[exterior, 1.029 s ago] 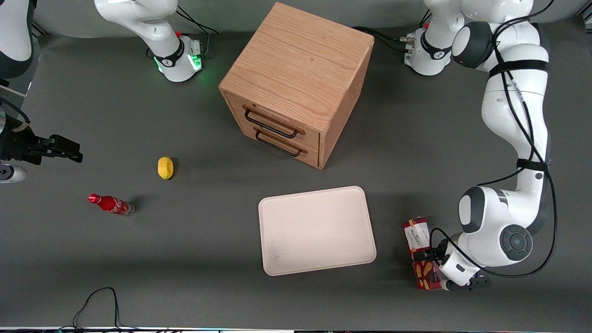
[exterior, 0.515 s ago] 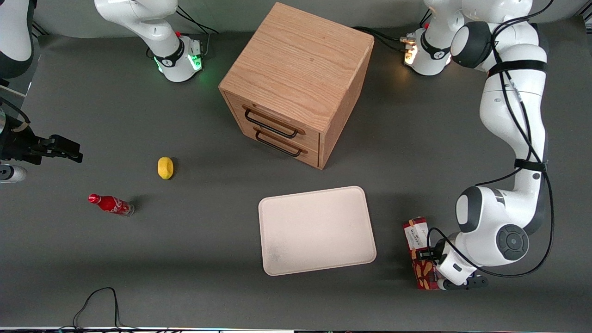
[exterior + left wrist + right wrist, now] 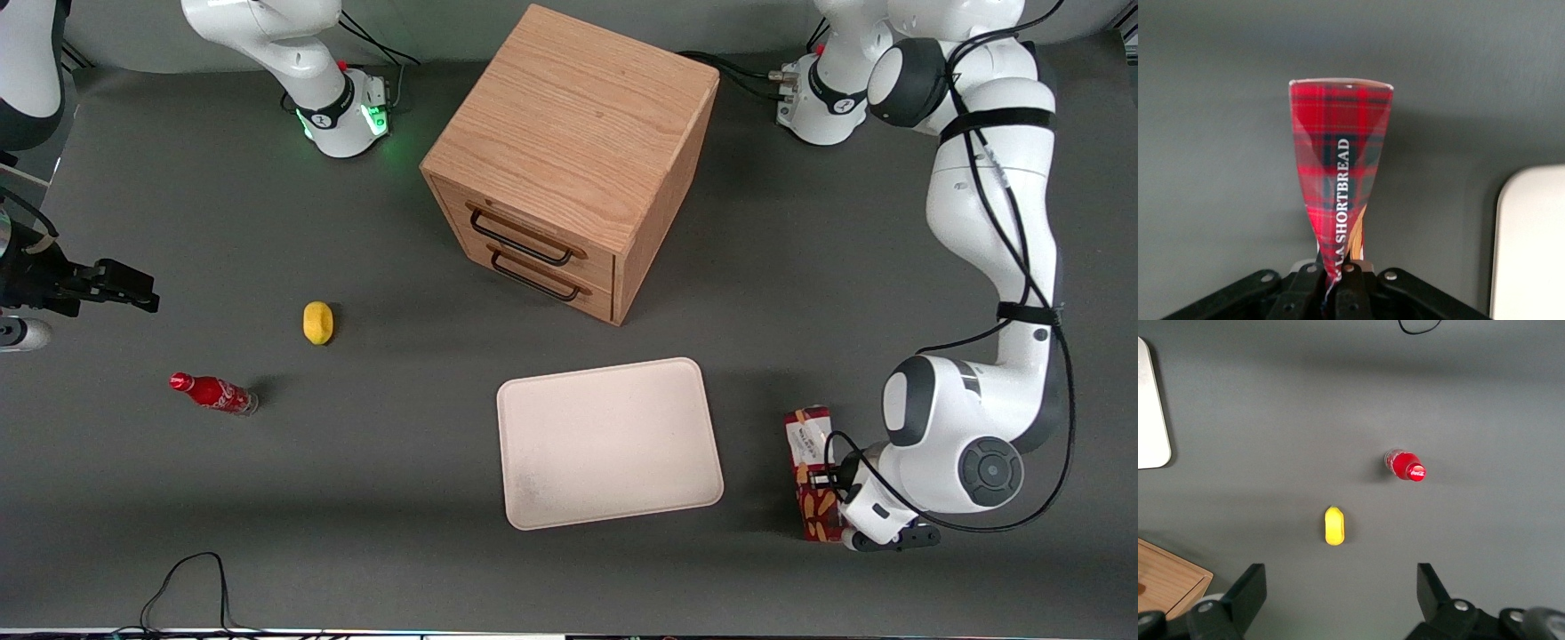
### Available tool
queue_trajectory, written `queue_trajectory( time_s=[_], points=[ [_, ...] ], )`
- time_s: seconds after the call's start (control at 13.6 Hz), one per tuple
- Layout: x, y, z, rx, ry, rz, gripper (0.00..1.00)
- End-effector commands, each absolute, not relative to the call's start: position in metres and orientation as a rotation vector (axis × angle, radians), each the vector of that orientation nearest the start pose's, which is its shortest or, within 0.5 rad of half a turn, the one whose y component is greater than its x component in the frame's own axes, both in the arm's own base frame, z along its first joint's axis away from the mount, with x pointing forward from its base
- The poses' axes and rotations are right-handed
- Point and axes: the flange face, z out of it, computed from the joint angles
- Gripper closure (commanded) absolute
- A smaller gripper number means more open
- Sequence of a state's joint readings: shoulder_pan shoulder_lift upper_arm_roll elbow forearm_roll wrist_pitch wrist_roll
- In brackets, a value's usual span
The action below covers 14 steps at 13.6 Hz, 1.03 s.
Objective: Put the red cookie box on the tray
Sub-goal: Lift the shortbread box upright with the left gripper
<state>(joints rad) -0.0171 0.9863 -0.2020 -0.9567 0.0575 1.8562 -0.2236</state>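
Dark-red tartan cardboard identifies the long narrow red cookie box, which sits toward the working arm's end of the grey table, just beside the flat cream-pink rectangular tray and apart from it. You can confirm that no part of the box overlaps the tray rim.

Check the left arm's black two-finger gripper. In the wrist view its fingers are drawn nearly together, pinching the box at its near end. The box projects away from the jaws, with a rounded corner of the tray visible to one side. Whether the box is fully clear of the table cannot be determined.

Task status, as judged from this position:
1. Grasp: appears complete. The gripper has hold of the box.
2. Transfer: not yet done. The box is not over the tray.
3. Release: not yet done. The tray surface carries nothing.

Disregard the wooden two-drawer cabinet, the small yellow lemon-shaped object and the small red cola bottle. All three are well apart from the box and tray.
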Motion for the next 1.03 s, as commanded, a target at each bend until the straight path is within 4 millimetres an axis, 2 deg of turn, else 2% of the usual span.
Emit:
queue_trajectory(
  time_s=[0.0, 0.15, 0.29, 0.44, 0.59, 0.74, 0.88, 0.96],
  points=[
    [0.743, -0.098, 0.369, -3.171, -0.111, 0.258, 1.0],
    [0.718, -0.096, 0.458, -3.161, -0.069, 0.228, 1.0],
    [0.689, -0.099, 0.534, -3.155, -0.064, 0.17, 1.0],
    [0.667, -0.102, 0.578, -3.158, -0.048, 0.132, 1.0],
    [0.651, -0.106, 0.597, -3.171, -0.042, 0.108, 1.0],
    [0.65, -0.108, 0.596, -3.189, -0.049, 0.106, 1.0],
    [0.654, -0.132, 0.591, -3.201, -0.064, 0.066, 1.0],
    [0.658, -0.157, 0.572, -3.199, -0.069, 0.102, 1.0]
  ],
)
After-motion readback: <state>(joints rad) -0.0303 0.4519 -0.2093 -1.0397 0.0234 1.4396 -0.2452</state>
